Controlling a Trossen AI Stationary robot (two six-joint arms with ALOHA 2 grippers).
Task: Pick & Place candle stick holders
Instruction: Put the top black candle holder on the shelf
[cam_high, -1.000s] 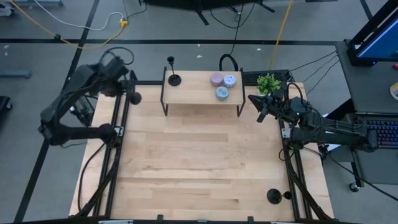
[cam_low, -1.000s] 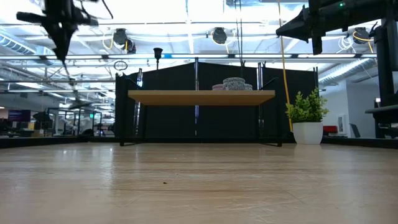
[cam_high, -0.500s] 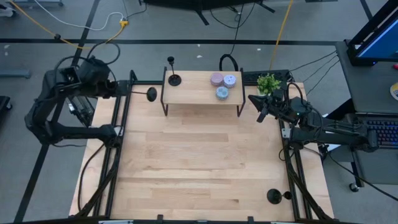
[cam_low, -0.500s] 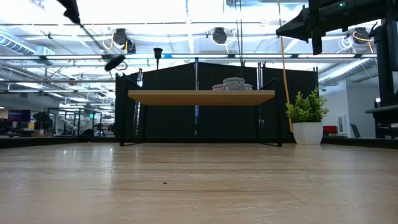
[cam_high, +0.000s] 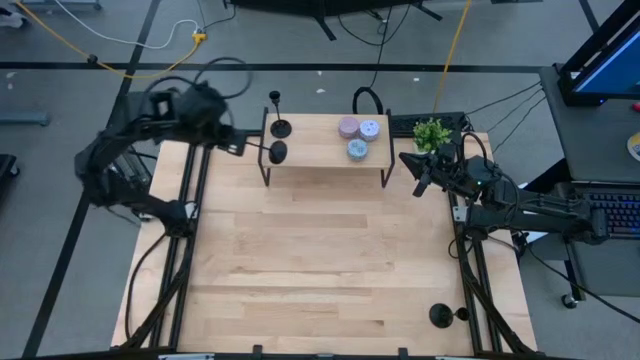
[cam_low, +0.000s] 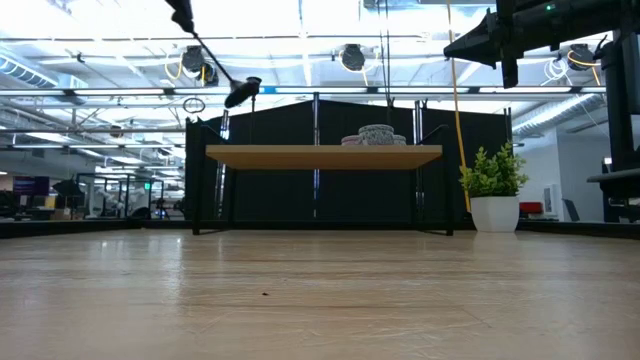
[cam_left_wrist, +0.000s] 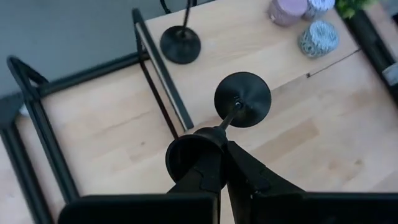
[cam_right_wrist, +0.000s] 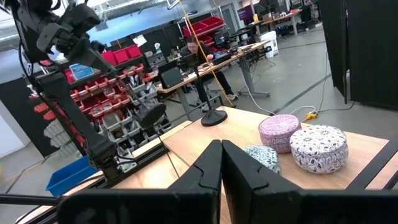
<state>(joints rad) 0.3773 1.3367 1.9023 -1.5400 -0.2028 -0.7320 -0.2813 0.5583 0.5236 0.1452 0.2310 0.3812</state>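
While left gripper (cam_left_wrist: 219, 144) holds holder (cam_left_wrist: 242, 99) (tilted) | second holder (cam_left_wrist: 180, 43) near.

In the left wrist view, the stem's cup end of the carried black round-based candle stick holder (cam_left_wrist: 242, 99) is visible at the left gripper's fingertips (cam_left_wrist: 249, 174). The second black holder (cam_left_wrist: 180, 43) on the raised wooden shelf (cam_left_wrist: 249, 37) is cut off at the stem. The small lavender round box (cam_left_wrist: 287, 9) is also cropped.
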